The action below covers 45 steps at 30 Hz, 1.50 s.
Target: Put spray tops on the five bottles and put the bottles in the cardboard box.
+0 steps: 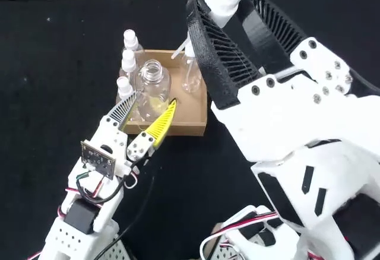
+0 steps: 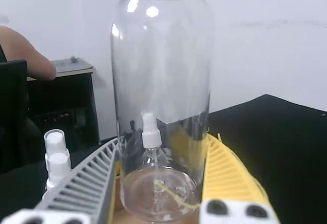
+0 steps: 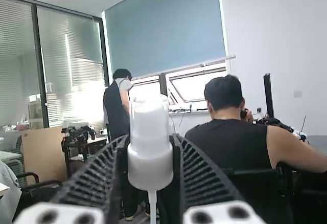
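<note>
At the box [image 1: 191,127], our left hand [image 1: 153,98] clamps the open bottle [image 1: 152,77] low on its body. High above, our right hand [image 3: 149,143] pinches a spray top [image 3: 149,124]. We judge its tube [image 3: 152,206] must enter the neck straight, so we hold the bottle upright and steady and lower the top slowly.

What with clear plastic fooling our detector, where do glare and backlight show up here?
Left wrist view: bright glints sit on the shoulder of the open bottle, and a capped bottle shows through its wall. Right wrist view: bright windows glow behind the spray top. High view: small glints on the open bottle's neck.
</note>
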Tool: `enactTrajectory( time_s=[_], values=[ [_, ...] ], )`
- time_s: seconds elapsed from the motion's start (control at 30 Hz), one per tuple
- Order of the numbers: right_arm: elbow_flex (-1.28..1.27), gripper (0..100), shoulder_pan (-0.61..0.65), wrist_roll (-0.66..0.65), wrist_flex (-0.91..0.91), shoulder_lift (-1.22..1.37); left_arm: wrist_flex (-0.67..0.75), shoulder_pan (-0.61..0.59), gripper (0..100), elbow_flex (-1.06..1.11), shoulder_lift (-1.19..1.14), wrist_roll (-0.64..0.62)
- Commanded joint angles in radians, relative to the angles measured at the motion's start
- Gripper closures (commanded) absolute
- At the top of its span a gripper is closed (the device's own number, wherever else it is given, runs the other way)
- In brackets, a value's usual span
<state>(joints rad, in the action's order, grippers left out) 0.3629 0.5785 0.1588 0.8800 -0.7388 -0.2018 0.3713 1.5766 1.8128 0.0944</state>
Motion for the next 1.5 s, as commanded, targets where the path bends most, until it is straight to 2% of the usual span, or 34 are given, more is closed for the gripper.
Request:
enactTrajectory(
  time_s=[0.0,0.13,0.3,0.73,0.9,1.07,1.47],
  values=[
    [-0.024,98.7,0.015,0.006,-0.028,-0.012,0.023,0.015,91,-0.015,0.014,0.012],
    [-0.039,98.7,0.017,0.006,-0.028,-0.005,0.023,0.016,91,-0.015,0.014,0.012],
    [-0.062,98.7,0.11,0.0,-0.025,-0.007,0.023,0.016,91,-0.015,0.014,0.012],
    [-0.205,98.8,0.112,-0.003,-0.172,-0.007,0.021,0.008,91,-0.015,0.014,0.012],
    [-0.191,98.8,0.112,-0.012,-0.172,-0.015,0.02,0.007,91,-0.013,0.014,0.012],
    [-0.163,98.8,0.112,-0.092,-0.161,-0.012,0.02,0.007,91,-0.013,0.014,0.012],
    [-0.234,98.8,0.112,-0.103,-0.072,-0.016,0.018,0.007,91,-0.013,0.014,0.012]
  ],
)
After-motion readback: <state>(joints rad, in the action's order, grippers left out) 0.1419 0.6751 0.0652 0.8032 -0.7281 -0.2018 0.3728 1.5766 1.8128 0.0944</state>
